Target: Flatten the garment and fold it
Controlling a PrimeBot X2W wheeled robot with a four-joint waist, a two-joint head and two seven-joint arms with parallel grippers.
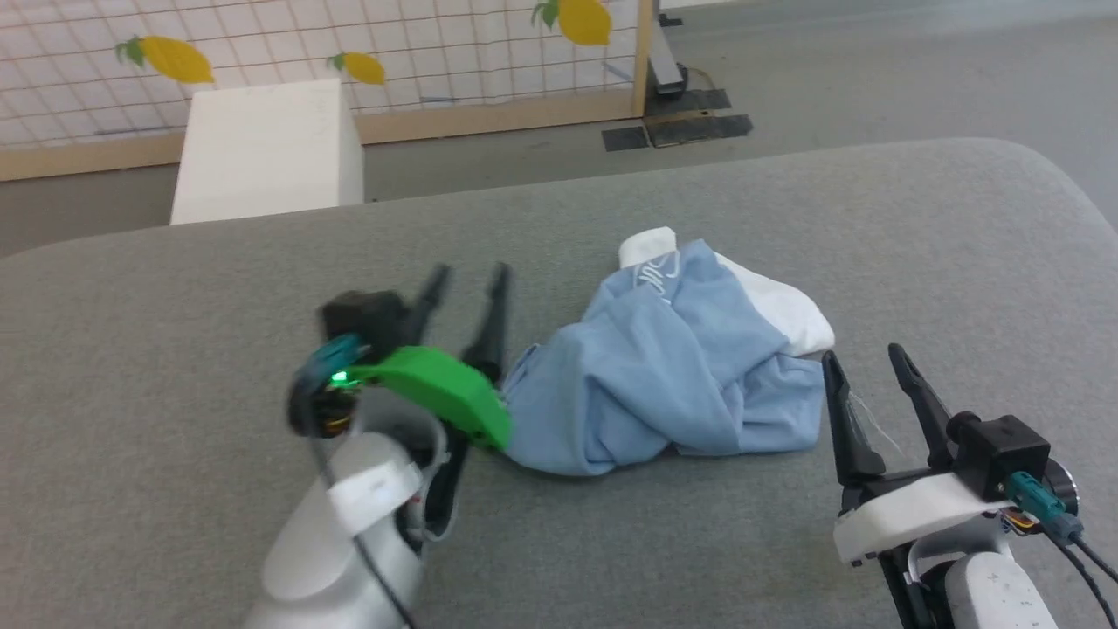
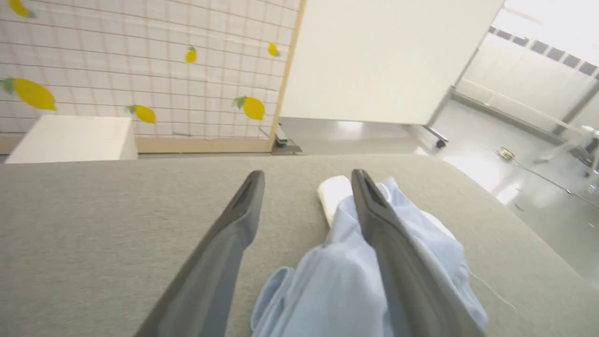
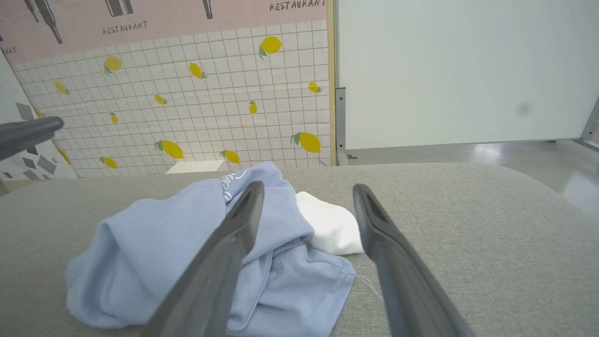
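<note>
Working over a grey padded tabletop, with a lemon-printed grid wall and a white box standing beyond its far edge. Finding the garment lying in a crumpled heap near the middle of that surface, with blue cloth bunching over itself, a white section poking out at the far right and a script logo showing near the top.

Holding the left gripper with its fingers spread apart just beside the heap's left edge, gripping nothing; in the left wrist view, one finger crossing in front of blue cloth. Holding the right gripper likewise parted and empty, just beside the heap's lower right corner.

Judging the flattening as barely begun. Going for true edges rather than mid-cloth folds: pinching a single layer at the hem corner nearest the right gripper, and a matching corner or shoulder on the left side. Then drawing the two apart, low along the surface, letting the folds slide out instead of lifting into a new bunch. Watching for a pinch taking two layers, likely dragging the whole heap along.
</note>
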